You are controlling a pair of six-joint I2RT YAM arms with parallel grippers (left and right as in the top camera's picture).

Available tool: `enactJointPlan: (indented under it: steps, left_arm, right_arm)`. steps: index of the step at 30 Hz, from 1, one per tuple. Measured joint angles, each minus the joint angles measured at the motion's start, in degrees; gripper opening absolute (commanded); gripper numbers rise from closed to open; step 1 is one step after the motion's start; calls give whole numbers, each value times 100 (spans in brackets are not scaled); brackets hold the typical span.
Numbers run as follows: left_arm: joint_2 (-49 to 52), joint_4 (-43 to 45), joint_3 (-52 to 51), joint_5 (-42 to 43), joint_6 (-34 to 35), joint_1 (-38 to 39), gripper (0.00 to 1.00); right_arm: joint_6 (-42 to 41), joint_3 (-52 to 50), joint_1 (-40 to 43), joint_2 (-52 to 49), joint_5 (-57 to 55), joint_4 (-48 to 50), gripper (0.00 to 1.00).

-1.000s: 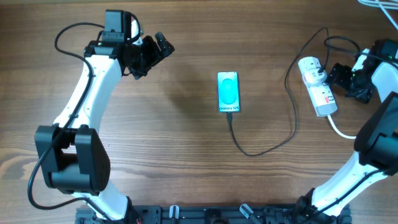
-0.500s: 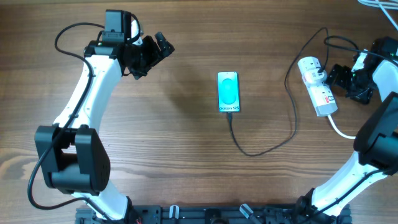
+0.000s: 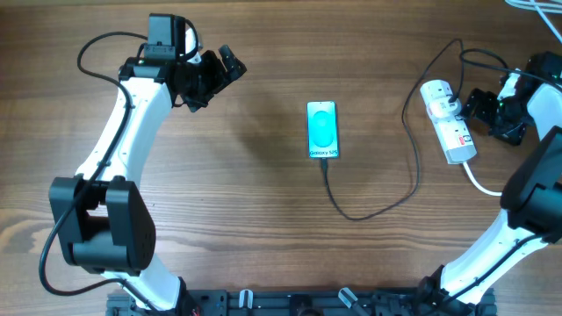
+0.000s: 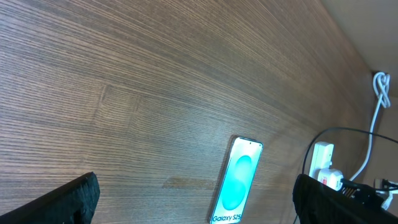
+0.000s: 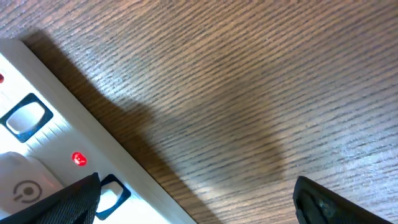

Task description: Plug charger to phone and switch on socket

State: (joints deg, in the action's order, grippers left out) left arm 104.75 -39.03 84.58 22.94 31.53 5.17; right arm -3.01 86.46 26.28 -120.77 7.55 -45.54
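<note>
The phone (image 3: 322, 130) lies at the table's middle, cyan screen lit, with the black charger cable (image 3: 369, 211) plugged into its near end; the phone also shows in the left wrist view (image 4: 235, 183). The cable loops right and up to a white plug on the socket strip (image 3: 448, 123). In the right wrist view the strip (image 5: 43, 143) shows a lit red light (image 5: 78, 159). My right gripper (image 3: 486, 112) is open, just right of the strip; in its wrist view (image 5: 196, 208) one finger overlaps the strip's edge. My left gripper (image 3: 219, 75) is open and empty, far left of the phone.
The strip's thick white cord (image 3: 481, 184) runs toward the right edge. Light cables (image 3: 536, 10) lie at the far right corner, and a white cord (image 4: 380, 99) shows in the left wrist view.
The right gripper, left arm, phone and cable have not moved.
</note>
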Motion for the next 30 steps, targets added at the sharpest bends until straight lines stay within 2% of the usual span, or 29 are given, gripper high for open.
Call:
enactJointPlan:
  steps: [5,9,13,19,30]
  left_arm:
    - [0,-2,0,0,0,0,100]
    - [0,0,0,0,0,0,100]
    - [0,0,0,0,0,0,100]
    - [0,0,0,0,-2,0,100]
    - [0,0,0,0,0,0,100]
  right_arm:
    - [0,210,50,-116,162,-249,100]
    - [4,859,57,-422,162,-1021,100]
    - [4,1335,122,-483,173,-1226,100]
    - [9,1366,179,-483,190,-1443,100]
    - [334,1366,179,-483,-72,-2861,99]
